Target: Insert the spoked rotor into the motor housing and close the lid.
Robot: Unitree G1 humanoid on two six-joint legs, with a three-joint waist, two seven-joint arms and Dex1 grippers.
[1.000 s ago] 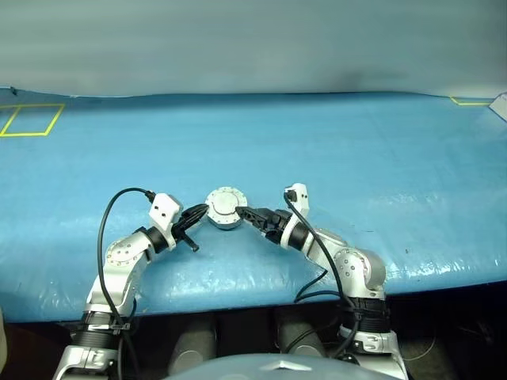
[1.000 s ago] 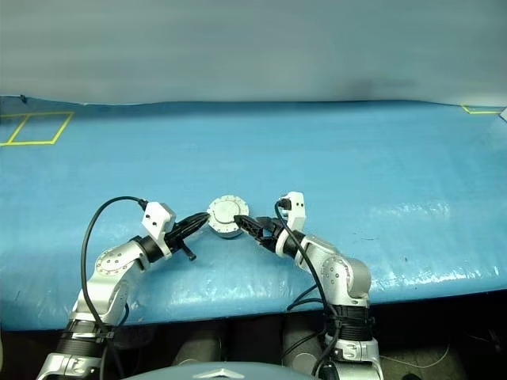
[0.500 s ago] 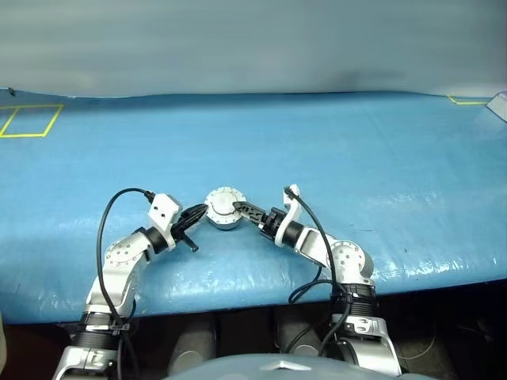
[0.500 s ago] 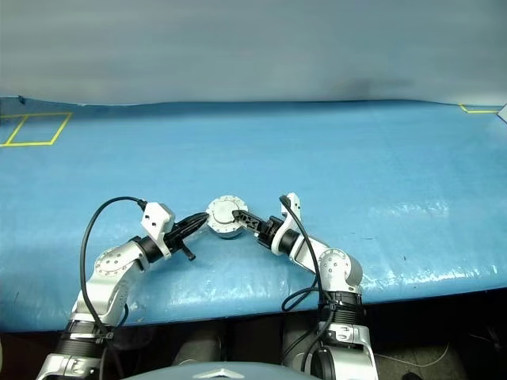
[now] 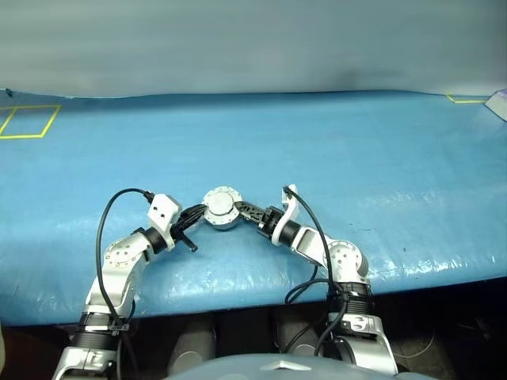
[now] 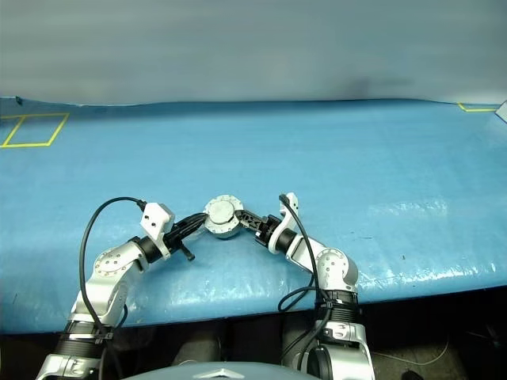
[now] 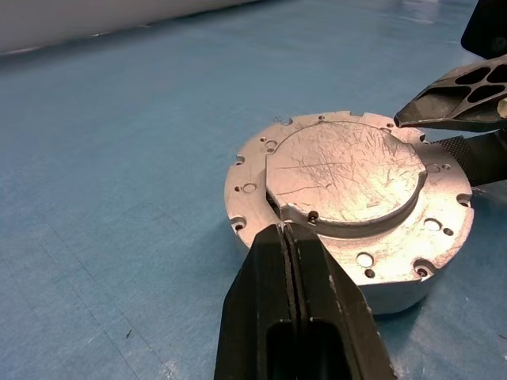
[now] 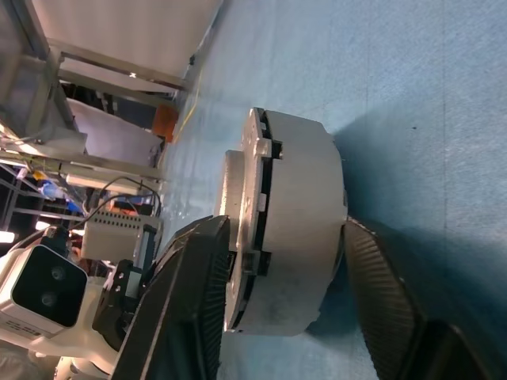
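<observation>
1. The motor housing sits on the blue surface, near the front edge, between the two arms. The lid is on top of it, pale plain side up. I cannot see the spoked rotor; I think it is inside.
2. The left pincer is closed. Its tips touch the left side of the housing, right at the lid's edge. It holds nothing.
3. The right pincer comes in from the right. One finger is over the lid and the other is under the housing's bottom, with the housing in the gap. I cannot tell if it is squeezing yet.
4. My guess is that the job is almost done and the lid needs a last press down.
5. What could go wrong: a dark gap shows around the rim, so the lid may not be all the way down. A push on one side could tip it and jam it.
6. The housing could also slide away, because the surface looks smooth and the left pincer only leans on it.
7. A hard squeeze from the right could lift the housing off the surface.
</observation>
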